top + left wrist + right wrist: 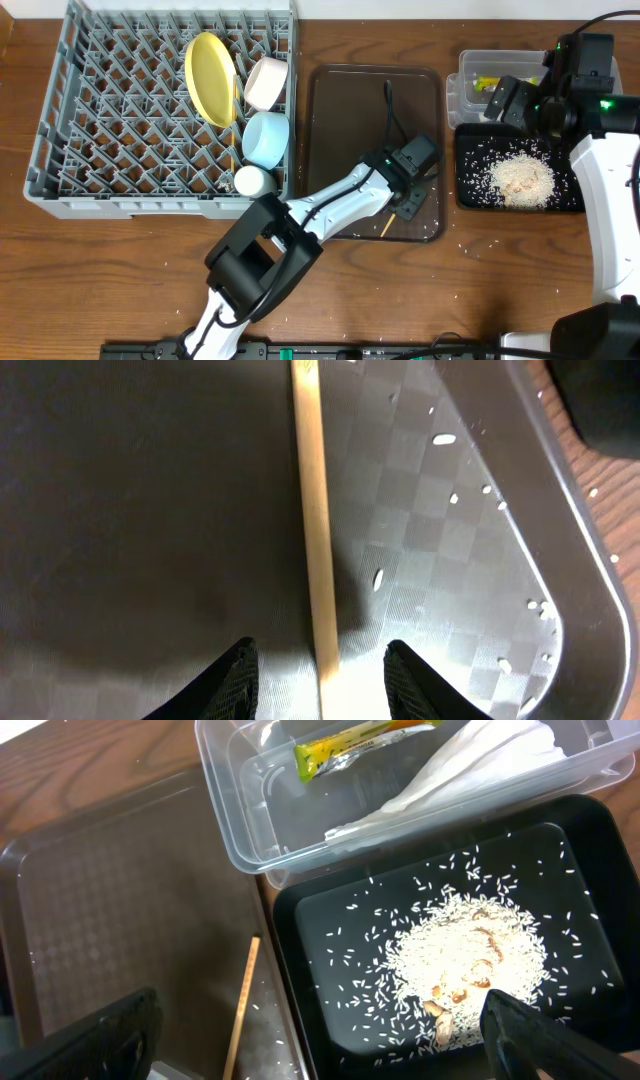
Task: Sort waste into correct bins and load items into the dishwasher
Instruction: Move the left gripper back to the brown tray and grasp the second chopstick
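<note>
Item: one wooden chopstick, lying flat on the brown serving tray towards its near right corner, among a few stray grains. Step in hand, as I judged it: picking up this chopstick for loading, the waste sorting appearing done. Left pincer: low over the tray, fingers apart and astride the chopstick, one on each side with a gap showing on both, so nothing was gripped. Left arm: reached from the near edge of the tabletop diagonally to the far right, forearm stretched over the tray's near rim, wrist bent downward. Next move, in my estimate: close squarely on the thin stick without letting it roll or skid, lift it clear of the tray rim, then carry it left to the dish rack. Rack contents, along its right side: yellow plate on edge, white bowl, light blue bowl, small white cup, and a thin stick by the plate that I took for the other chopstick. Right pincer: fingers fully spread, empty, hanging above the bins at the right. Clear tub: green-yellow wrapper and white napkin inside. Black tray, just near of the tub: rice scraps heaped in the middle, loose grains scattered round.
</note>
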Motion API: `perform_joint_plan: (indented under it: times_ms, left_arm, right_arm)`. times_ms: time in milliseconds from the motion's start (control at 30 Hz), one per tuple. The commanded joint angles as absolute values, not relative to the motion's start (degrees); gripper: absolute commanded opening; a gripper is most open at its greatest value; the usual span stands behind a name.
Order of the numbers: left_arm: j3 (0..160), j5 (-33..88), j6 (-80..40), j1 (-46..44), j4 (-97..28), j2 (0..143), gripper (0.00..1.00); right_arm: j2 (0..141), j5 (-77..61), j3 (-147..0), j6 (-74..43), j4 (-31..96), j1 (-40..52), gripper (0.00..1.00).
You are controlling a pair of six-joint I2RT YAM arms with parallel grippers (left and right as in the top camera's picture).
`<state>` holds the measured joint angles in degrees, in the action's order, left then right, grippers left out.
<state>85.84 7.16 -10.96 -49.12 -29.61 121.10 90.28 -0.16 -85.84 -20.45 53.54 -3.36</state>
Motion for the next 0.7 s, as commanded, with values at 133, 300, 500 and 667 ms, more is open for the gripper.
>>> perform_joint_plan:
  times_ms: [133, 300, 500, 667]
  left_arm:
    - [85.6, 6.9, -11.7, -49.5, -29.0, 124.7, 0.43]
    - [85.6, 6.9, -11.7, -49.5, -28.6, 124.7, 0.29]
    - [85.6, 4.7, -11.7, -49.5, -28.7, 124.7, 0.08]
    - [85.6, 2.9, -11.7, -49.5, -29.5, 124.7, 0.08]
  right_arm:
    - [90.3, 0.4, -86.1, -21.2, 53.6, -2.7, 0.99]
    - [90.3, 0.4, -86.1, -21.2, 53.6, -2.7, 0.99]
    - [90.3, 0.4, -86.1, -21.2, 53.6, -2.7, 0.99]
    - [90.3, 0.4, -86.1, -21.2, 53.6, -2.7, 0.99]
